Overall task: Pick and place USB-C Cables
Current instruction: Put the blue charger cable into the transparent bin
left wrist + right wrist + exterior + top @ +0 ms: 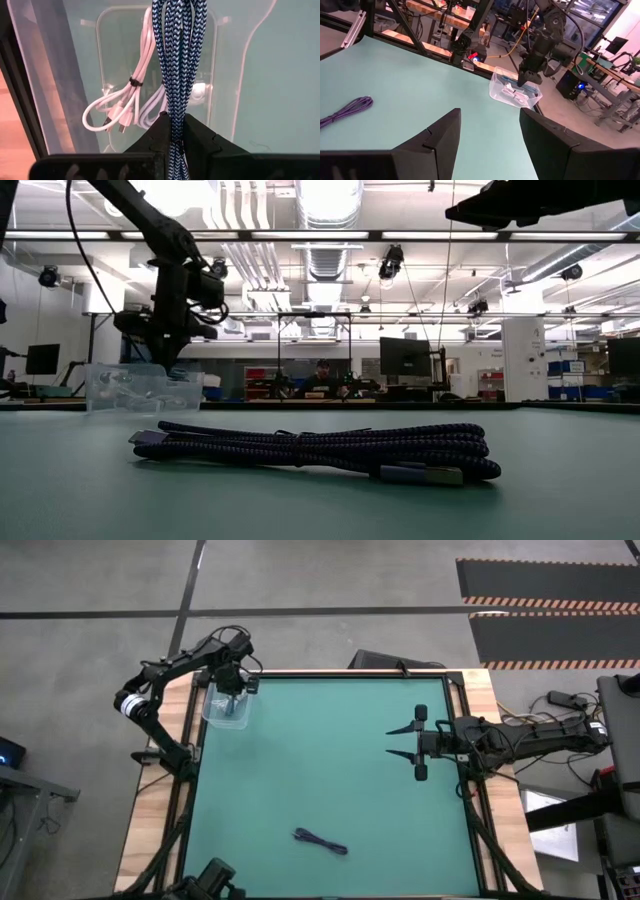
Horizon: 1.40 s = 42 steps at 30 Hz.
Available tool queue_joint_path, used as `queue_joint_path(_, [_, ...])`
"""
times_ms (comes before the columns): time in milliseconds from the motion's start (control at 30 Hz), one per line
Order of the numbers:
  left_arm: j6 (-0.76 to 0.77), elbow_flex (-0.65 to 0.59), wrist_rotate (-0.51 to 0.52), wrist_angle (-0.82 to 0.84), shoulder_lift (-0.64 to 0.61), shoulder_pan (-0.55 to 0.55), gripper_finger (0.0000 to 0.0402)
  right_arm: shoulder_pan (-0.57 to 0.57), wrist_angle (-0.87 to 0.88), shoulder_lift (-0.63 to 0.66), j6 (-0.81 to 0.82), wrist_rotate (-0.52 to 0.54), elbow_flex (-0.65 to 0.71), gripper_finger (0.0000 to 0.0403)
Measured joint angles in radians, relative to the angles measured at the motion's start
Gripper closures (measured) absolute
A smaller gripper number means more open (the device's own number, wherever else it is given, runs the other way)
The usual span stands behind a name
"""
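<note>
Green table [330,770], wood-edged, both arms in reach. Right arm lying in from the right edge, right gripper [400,742] hovering above the mat at mid-height of the table, fingers [440,137] spread wide, holding nothing. Left arm bent over the far left corner, left gripper [232,690] poised above a clear plastic bin [224,708]; fingers [197,142] clamped on a blue-and-white braided cable [177,60], hanging down into the bin. Two white cables [127,102] coiled on the bin floor, one cinched with a dark tie. Dark purple cable [320,841] bundled flat on the mat near the front edge, well apart from both grippers.
</note>
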<state>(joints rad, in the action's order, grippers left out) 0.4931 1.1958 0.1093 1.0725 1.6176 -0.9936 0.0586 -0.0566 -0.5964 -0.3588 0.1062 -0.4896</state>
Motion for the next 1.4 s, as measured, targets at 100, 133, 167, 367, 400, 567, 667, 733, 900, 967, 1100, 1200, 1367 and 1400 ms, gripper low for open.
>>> queue_joint_path(100, [0.0,-0.02,0.0,-0.012,0.0,0.0,0.0381,0.0,0.0,0.0,0.0,0.0,0.0,0.0207])
queue_joint_path(133, [0.0,-0.026,0.0,-0.02,0.0,0.0,0.0381,0.0,0.0,0.0,0.0,0.0,0.0,0.0207])
queue_joint_path(167, [0.0,-0.031,0.0,-0.023,0.0,0.0,0.0381,0.0,0.0,0.0,0.0,0.0,0.0,0.0207])
queue_joint_path(367, [0.0,-0.043,0.0,-0.045,0.0,0.0,0.0381,0.0,0.0,0.0,0.0,0.0,0.0,0.0207])
queue_joint_path(400, [0.0,-0.043,0.0,-0.048,0.0,0.0,0.0381,0.0,0.0,0.0,0.0,0.0,0.0,0.0207])
queue_joint_path(567, [0.0,-0.043,0.0,-0.049,0.0,0.0,0.0381,0.0,0.0,0.0,0.0,0.0,0.0,0.0207])
queue_joint_path(667, [0.0,-0.043,0.0,-0.055,0.0,0.0,0.0381,0.0,0.0,0.0,0.0,0.0,0.0,0.0207])
queue_joint_path(733, [0.001,-0.043,0.0,-0.069,0.0,0.0,0.0381,0.0,0.0,0.0,0.0,0.0,0.0,0.0207])
queue_joint_path(900, [0.006,-0.044,0.0,-0.079,0.0,0.0,0.0381,0.0,0.0,0.0,-0.001,0.0,0.0,0.0207])
queue_joint_path(967, [0.006,-0.045,0.0,-0.079,0.0,0.0,0.0381,0.0,0.0,0.0,-0.001,0.0,0.0,0.0207])
queue_joint_path(1100, [0.007,-0.052,0.0,-0.09,0.0,0.0,0.0381,0.0,0.0,0.0,-0.001,0.0,0.0,0.0207])
queue_joint_path(1200, [0.007,-0.06,0.0,-0.1,0.0,0.0,0.0381,0.0,0.0,0.0,-0.001,0.0,0.0,0.0207])
queue_joint_path(1367, [0.007,-0.085,0.0,-0.108,0.0,0.0,0.0381,0.0,0.0,0.0,-0.002,0.0,0.0,0.0207])
queue_joint_path(1400, [0.007,-0.093,0.0,-0.113,0.0,0.0,0.0381,0.0,0.0,0.0,-0.002,0.0,0.0,0.0207])
